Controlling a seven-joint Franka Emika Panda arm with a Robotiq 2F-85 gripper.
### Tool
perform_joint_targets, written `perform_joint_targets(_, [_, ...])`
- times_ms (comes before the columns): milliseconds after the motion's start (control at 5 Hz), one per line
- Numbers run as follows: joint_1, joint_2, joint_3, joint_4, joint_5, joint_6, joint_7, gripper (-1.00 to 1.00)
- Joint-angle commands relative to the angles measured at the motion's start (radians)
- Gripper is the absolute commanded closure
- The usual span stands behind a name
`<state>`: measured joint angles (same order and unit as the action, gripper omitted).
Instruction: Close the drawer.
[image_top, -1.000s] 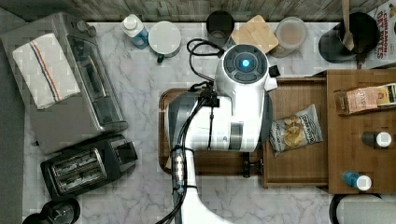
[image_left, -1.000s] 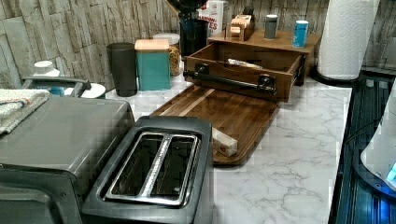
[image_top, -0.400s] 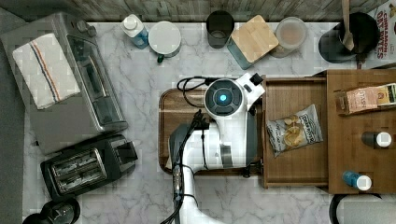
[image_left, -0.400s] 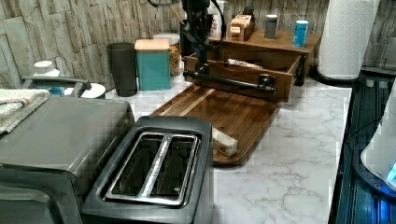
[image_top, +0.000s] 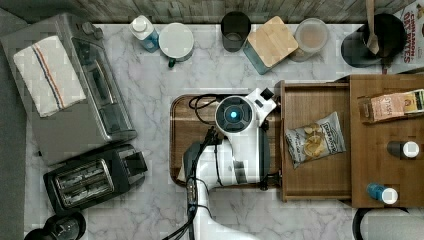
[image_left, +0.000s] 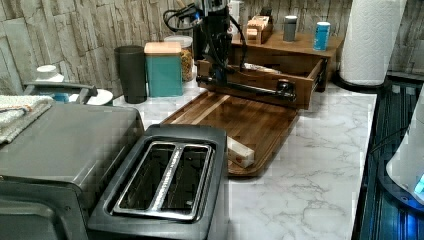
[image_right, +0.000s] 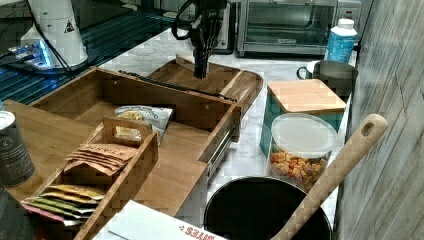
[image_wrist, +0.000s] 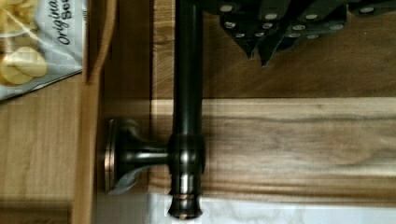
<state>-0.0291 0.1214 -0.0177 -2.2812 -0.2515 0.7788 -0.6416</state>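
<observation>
Marble counter (image_left: 310, 170) lies bare on the left view's right, beside the toaster (image_left: 165, 185) that sits nearest that camera. That is the widest free strip I see. Past the toaster lies the rounded wooden serving tray (image_left: 250, 125), with a small pale block (image_left: 240, 152) at its near edge and the rest of its floor bare.

At the tray's far edge the drawer (image_top: 315, 102) stands pulled out from under the cabinet top (image_top: 370, 150), its thick front panel just beside the tray's rim. The dark handle bar (image_wrist: 187, 70) runs along that panel on short posts, with a thin gap between bar and wood. The gripper (image_left: 219, 75) hangs over the tray side of the bar, near its far end in the left view and close against it. It is nearly closed.

Inside the drawer a chip bag (image_top: 313, 139) lies flat near the middle, with bare wood around it. On the cabinet top a wooden caddy (image_right: 105, 175) holds flat packets. Further left in the left view stand a black cup (image_left: 132, 72) and a teal canister (image_left: 164, 70) with a wooden lid. A clear jar (image_right: 302, 150) holds mixed snacks.
</observation>
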Motion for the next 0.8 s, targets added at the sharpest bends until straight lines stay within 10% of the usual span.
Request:
perform_joint_targets(200, [0.021, 0.067, 0.021, -0.024, -0.046, 0.063, -0.051, 1.00])
perform_joint_targets(800, [0.033, 0.047, -0.034, -0.077, -0.136, 0.138, 0.012, 1.00])
